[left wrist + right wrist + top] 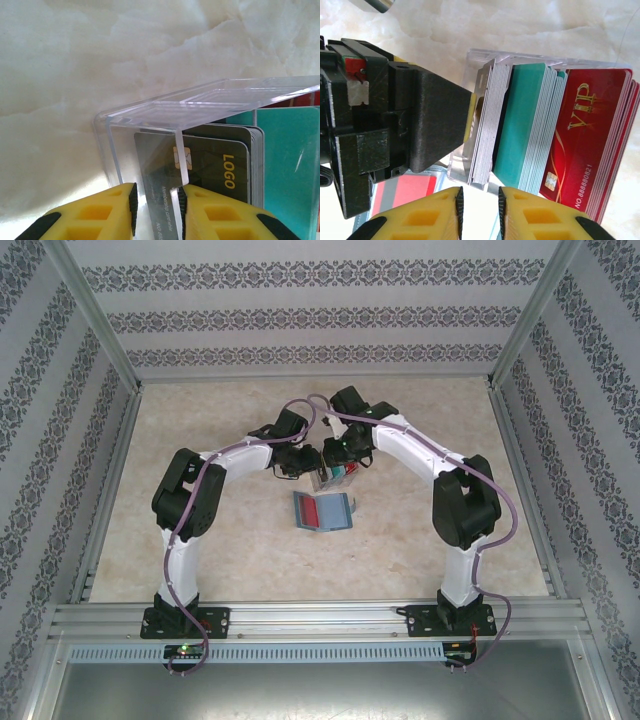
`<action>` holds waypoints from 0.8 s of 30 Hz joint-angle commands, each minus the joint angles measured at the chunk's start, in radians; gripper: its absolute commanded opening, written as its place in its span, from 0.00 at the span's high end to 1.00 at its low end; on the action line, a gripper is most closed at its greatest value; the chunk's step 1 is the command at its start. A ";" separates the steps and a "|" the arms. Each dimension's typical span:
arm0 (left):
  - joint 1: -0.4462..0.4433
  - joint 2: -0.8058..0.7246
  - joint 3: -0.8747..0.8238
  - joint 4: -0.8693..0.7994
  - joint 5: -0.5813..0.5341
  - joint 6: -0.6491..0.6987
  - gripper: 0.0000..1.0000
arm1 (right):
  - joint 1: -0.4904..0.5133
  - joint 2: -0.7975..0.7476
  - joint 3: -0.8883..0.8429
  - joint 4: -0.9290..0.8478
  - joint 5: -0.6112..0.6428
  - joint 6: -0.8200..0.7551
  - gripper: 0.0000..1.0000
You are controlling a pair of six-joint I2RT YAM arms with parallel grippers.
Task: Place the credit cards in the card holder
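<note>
The teal-blue card holder [323,511] lies open on the table with a red card [330,512] on it; the same red card [402,192] shows in the right wrist view. Just behind it stands a small clear box [338,476] packed with cards on edge: red VIP cards [585,135], teal-green cards [522,130] and dark LOGO cards [220,165] with grey-white edges. My left gripper [157,210] is shut on the clear box's wall [179,165]. My right gripper [480,210] is open, empty, just short of the box's near edge. The yellow card is out of view.
Both arms meet over the middle of the marble-patterned table [220,540]. The left gripper's black finger [430,120] presses the box's side right beside my right fingers. Metal frame rails [320,618] run along the near edge, and patterned walls surround the table.
</note>
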 commanded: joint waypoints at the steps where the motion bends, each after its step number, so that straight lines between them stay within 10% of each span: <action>1: -0.020 0.005 -0.047 -0.059 -0.033 0.000 0.70 | -0.001 0.013 0.038 -0.020 0.007 -0.042 0.74; 24: -0.028 -0.027 -0.089 0.031 0.015 -0.042 0.70 | 0.037 0.161 0.136 -0.094 0.218 -0.006 0.70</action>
